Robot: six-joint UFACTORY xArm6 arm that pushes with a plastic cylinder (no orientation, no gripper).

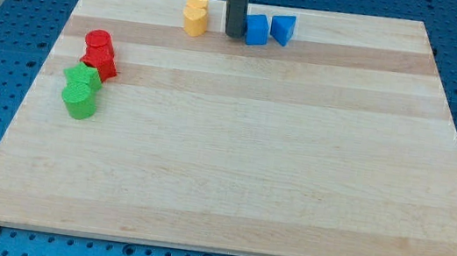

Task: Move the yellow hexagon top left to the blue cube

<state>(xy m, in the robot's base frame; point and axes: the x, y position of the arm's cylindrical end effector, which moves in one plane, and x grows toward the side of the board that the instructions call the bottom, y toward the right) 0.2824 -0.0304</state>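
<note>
Two yellow blocks touch near the board's top edge. The shape of the nearer one (194, 23) is unclear. The other yellow block (196, 3) is just above it, its shape unclear too. The blue cube (257, 30) sits to their right. My tip (233, 36) rests on the board between the nearer yellow block and the blue cube, close against the cube's left side and a short gap from the yellow block. The rod rises straight up out of the view's top.
A second blue block (283, 29), wedge-like, sits just right of the cube. At the view's left are two red blocks (98, 41) (101, 63) and two green blocks (83, 77) (80, 102), clustered. The wooden board (250, 166) lies on a blue perforated table.
</note>
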